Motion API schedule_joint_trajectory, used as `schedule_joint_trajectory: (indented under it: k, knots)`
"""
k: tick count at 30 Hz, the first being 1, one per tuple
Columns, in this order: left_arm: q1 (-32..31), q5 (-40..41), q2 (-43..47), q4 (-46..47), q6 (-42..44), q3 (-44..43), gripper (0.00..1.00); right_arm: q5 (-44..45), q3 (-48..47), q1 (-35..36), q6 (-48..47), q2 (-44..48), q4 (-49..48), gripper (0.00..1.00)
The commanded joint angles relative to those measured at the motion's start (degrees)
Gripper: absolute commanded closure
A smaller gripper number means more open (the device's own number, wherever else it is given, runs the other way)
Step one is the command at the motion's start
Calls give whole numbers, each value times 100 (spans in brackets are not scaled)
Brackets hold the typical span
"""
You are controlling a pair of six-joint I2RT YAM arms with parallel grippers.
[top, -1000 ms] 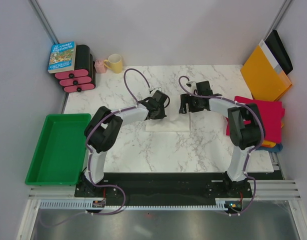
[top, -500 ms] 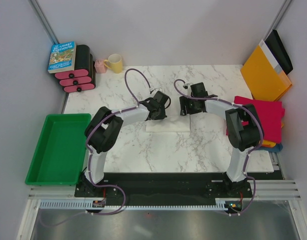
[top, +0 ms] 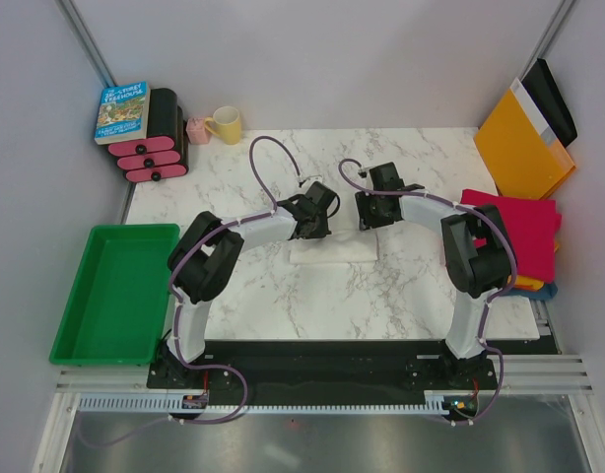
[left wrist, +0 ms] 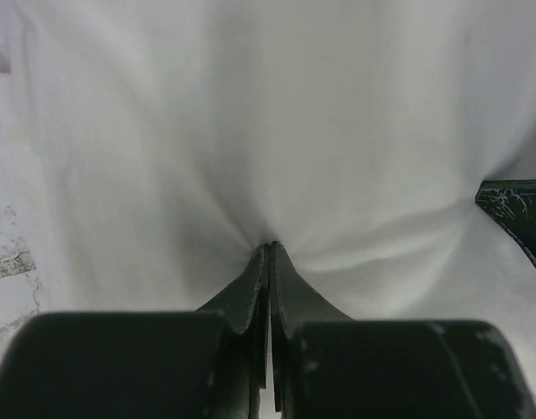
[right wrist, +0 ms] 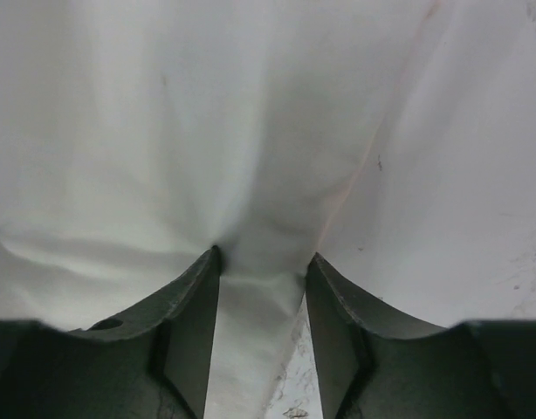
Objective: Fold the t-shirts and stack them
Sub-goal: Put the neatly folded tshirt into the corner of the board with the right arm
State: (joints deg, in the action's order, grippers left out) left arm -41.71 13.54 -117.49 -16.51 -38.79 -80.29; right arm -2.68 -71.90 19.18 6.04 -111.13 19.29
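Observation:
A folded white t-shirt (top: 334, 248) lies mid-table, and it fills the left wrist view (left wrist: 250, 131) and the right wrist view (right wrist: 207, 131). Well in from its left edge my left gripper (top: 315, 227) is shut on a pinch of the white cloth (left wrist: 270, 248). My right gripper (top: 369, 221) is at the far right edge. Its jaws stand apart with a raised fold of the white cloth between the fingertips (right wrist: 262, 262). Folded t-shirts are stacked at the right edge: crimson red (top: 519, 232) on top, with orange and dark blue (top: 541, 291) showing underneath.
A green tray (top: 76, 335) sits off the table's left side. At the back left are a book (top: 121, 110) on a black and pink holder (top: 155, 158), a pink cup (top: 197, 129) and a yellow mug (top: 227, 125). An orange-yellow envelope (top: 524, 148) leans at the back right.
My right gripper has shifted a little over the white t-shirt, and its jaws have narrowed around the fold. The left gripper has stayed shut, almost in place.

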Motion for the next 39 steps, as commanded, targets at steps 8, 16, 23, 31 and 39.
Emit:
schedule_joint_trajectory:
  k: [8, 16, 23, 31, 39]
  knots:
    - [-65, 70, -81, -713, -50, 40, 97, -286, 308, -11, 11, -489, 1552, 93]
    - [-65, 193, 42, -792, -41, 84, 96, -120, 80, 42, -348, 258, 1560, 100]
    - [-91, 359, 682, -739, -164, 426, 48, 680, -175, 42, -762, 873, 1376, 100]
    - [-127, 738, 1764, -845, -234, 883, 8, 786, -210, -2, -727, 1304, 1367, 100]
    - [-179, 746, 3179, -898, -507, 2043, 10, 1268, -1272, -55, -1149, 1884, 2060, 100]
